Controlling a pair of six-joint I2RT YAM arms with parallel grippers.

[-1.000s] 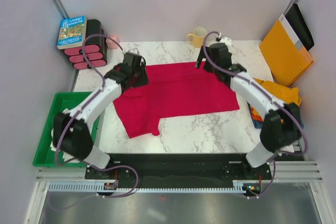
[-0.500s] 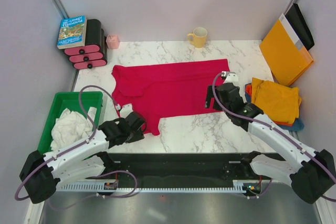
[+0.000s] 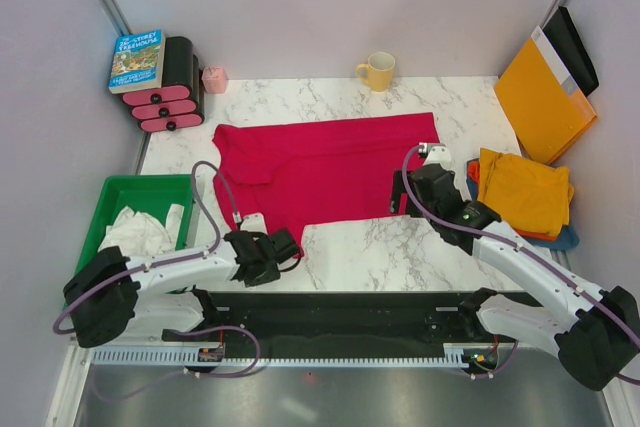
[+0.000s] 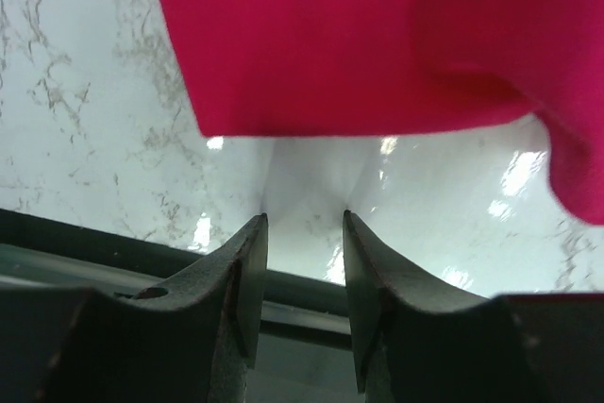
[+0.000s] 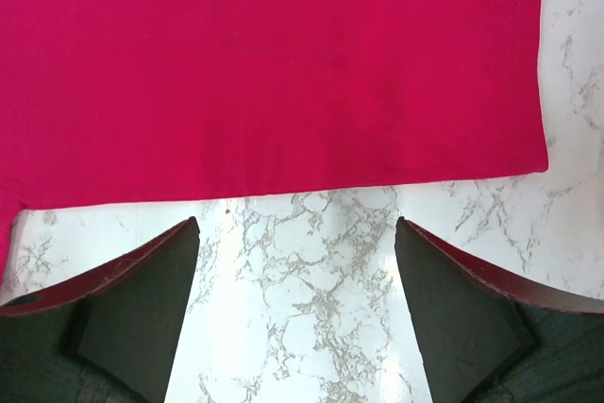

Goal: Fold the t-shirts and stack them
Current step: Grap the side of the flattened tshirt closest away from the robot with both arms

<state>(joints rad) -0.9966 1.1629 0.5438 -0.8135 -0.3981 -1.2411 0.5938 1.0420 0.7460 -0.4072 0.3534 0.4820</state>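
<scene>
Crimson t-shirt [image 3: 330, 162] lies flat mid-desk [image 3: 380, 247], spread sideways, with a raised fold on its left part and its near-left corner reaching toward the front edge. Left claw [image 3: 288, 247] is low at that corner. Its wrist view shows the claw [image 4: 304, 219] partly open and empty over bare marble, tips just short of the red hem [image 4: 377, 35]. Right claw [image 3: 400, 190] is at the shirt's near-right corner. Its wrist view shows the claw [image 5: 297, 224] wide open and empty, hem [image 5: 274, 63] just ahead. At the desk's right edge, a folded mustard-yellow t-shirt [image 3: 525, 187] sits on an orange-red t-shirt [image 3: 528, 234] and a blue t-shirt [image 3: 568, 240]. White cloth [image 3: 135, 230] lies crumpled in the green bin [image 3: 150, 180], left of the desk. Yellow mug [image 3: 378, 70] stands at the back edge.
</scene>
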